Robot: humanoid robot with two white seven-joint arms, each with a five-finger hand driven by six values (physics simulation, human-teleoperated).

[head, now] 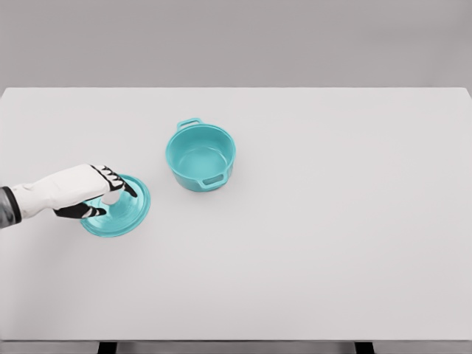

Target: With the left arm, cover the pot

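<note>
Nearest the camera, the white table shows a broad bare stretch along its front edge, and the right arm does not appear anywhere in the head view. A little farther in, at the left, the left hand reaches in from the picture's left edge and sits over the teal lid, which lies flat on the table. The dark-tipped fingers are curled down around the lid's pale knob, with the thumb below it, though whether the hand has a firm grip on the knob cannot be told from this angle. The lid appears to rest on the surface, not yet lifted. Farther back and to the right, well apart from the lid, the teal pot stands upright and open, its inside empty and its two side handles showing. So by my reading, whether or not the grasp is made yet, the lifting, carrying across and setting down onto the pot's rim are all left to do.
</note>
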